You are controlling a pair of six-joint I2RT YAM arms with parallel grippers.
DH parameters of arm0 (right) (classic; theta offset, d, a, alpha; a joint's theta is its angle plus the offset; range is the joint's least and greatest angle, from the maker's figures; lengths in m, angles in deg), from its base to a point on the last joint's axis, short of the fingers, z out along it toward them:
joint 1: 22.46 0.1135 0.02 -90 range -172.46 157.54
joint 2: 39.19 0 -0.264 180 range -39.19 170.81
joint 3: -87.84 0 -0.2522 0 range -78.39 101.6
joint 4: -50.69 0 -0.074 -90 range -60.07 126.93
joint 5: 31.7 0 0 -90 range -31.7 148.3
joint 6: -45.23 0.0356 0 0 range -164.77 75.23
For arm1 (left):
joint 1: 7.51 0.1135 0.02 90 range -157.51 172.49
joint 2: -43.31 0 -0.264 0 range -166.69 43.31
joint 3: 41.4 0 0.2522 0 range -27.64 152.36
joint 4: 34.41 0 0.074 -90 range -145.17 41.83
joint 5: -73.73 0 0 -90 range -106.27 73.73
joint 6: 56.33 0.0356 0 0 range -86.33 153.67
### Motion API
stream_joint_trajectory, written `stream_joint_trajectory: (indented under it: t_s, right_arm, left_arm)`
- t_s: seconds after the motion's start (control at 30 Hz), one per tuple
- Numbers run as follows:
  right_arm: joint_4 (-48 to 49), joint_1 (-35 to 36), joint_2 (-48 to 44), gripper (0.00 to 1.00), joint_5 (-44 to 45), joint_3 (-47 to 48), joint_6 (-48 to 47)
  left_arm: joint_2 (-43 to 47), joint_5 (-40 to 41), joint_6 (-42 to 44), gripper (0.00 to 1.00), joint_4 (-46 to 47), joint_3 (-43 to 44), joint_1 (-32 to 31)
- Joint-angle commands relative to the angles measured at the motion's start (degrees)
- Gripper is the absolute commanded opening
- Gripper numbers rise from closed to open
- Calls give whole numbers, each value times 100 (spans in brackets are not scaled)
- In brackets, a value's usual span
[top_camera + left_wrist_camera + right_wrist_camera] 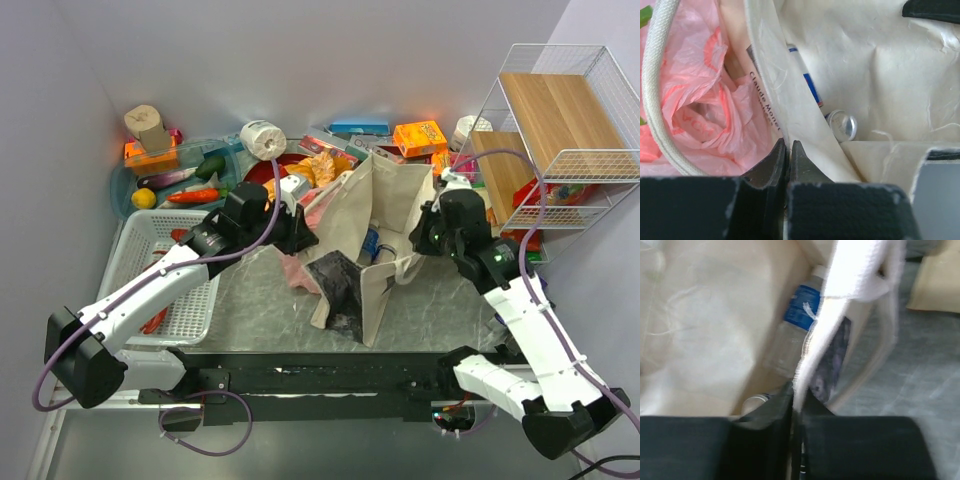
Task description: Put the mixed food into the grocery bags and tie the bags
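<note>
Left pincer (788,147) and right pincer (795,392) are each clamped on opposite rims of the canvas tote (400,195), which stands mid-tabletop (450,310) between the arms. Pull both rims evenly apart for a wide mouth; a bottle (797,315) lies inside. The surface is grey and marbled, walls stand close, and a wire shelf (560,130) crowds the right

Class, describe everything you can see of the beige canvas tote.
The beige canvas tote stands slumped, mouth open upward. Creased soft cloth, a pale cord handle, a dark printed panel sagging in front. The left gripper pinches its left rim, the right gripper its right edge, both shut on cloth. Inside lies a blue-labelled bottle. The pink bag presses against its left side.
</note>
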State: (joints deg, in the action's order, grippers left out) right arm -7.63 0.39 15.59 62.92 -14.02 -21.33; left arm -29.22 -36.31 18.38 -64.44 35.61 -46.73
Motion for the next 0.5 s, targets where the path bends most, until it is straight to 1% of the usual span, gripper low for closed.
stream_joint_trajectory:
  t_s: [0.0,0.03,0.07,0.1,0.13,0.23,0.27,0.3,0.37,0.47]
  right_arm:
    - [-210,-420,259,0,651,1197,-1049]
    - [-429,-509,391,0,863,1722,-1130]
    - [-683,-588,523,0,1021,1953,-1227]
    - [-764,-763,751,0,1101,2147,-1445]
    - [-800,-860,866,0,1111,2419,-1535]
    - [-800,-1186,1209,0,918,2623,-1939]
    - [-835,-1256,1297,0,952,2667,-2018]
    - [-975,-1361,1489,0,1005,2711,-2097]
    - [-1125,-1432,1623,0,1417,2773,-2133]
    - [-1126,-1617,1685,0,2048,2624,-2256]
  left_arm:
    - [134,120,-509,1,555,564,-269]
    - [134,253,-615,1,625,679,-383]
    - [108,367,-642,1,669,811,-498]
    - [90,534,-720,1,713,1047,-742]
    - [55,553,-799,1,861,1154,-858]
    - [-225,737,-1204,1,1230,1270,-1359]
    - [-313,807,-1300,1,1493,1261,-1647]
    - [-419,860,-1432,1,1582,1278,-1798]
    - [-814,1010,-1494,1,1740,1392,-2158]
    - [-1332,1063,-1617,1,1942,1734,-2492]
